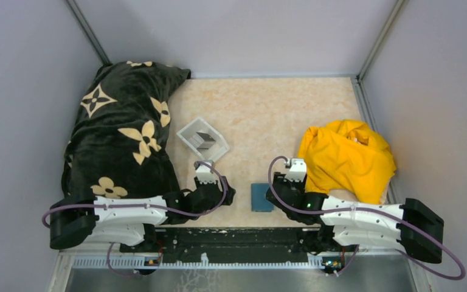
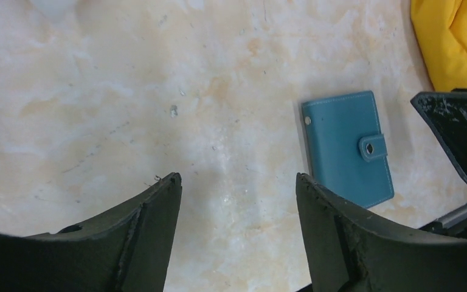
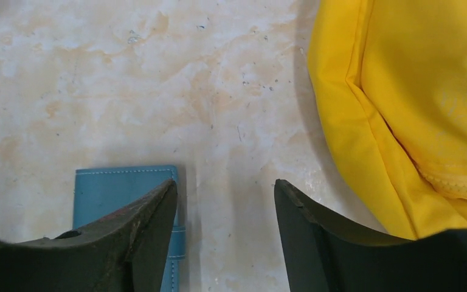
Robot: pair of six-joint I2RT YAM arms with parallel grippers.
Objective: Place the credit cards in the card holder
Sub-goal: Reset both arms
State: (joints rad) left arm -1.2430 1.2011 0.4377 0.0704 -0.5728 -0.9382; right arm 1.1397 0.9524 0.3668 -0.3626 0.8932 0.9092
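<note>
Fingers (image 2: 152, 225) of the left gripper (image 2: 237, 182) are spread wide with nothing between them, low over the bare marbled beige tabletop (image 1: 280, 103). On the right gripper (image 3: 225, 188) the fingers (image 3: 316, 237) are likewise spread and empty, over the table just left of a crumpled yellow cloth (image 1: 346, 155).

One teal card holder (image 1: 261, 198) lies flat near the front edge of the table, between the two grippers and nearer the right one. In the right wrist view the gripper's left finger overlaps the holder's corner, but whether it touches cannot be told. The holder is folded shut with its strap tab closed over the cover, so nothing inside shows.

One clear plastic tray (image 1: 185, 135) sits farther back, just beyond the left gripper, turned at an angle. Inside it lie grey credit cards (image 1: 205, 140), perhaps two, though the overhead view is too small to count them surely.

One black cushion (image 1: 121, 128) with cream flower prints fills the left side of the table, from the far corner down to the left arm.
</note>
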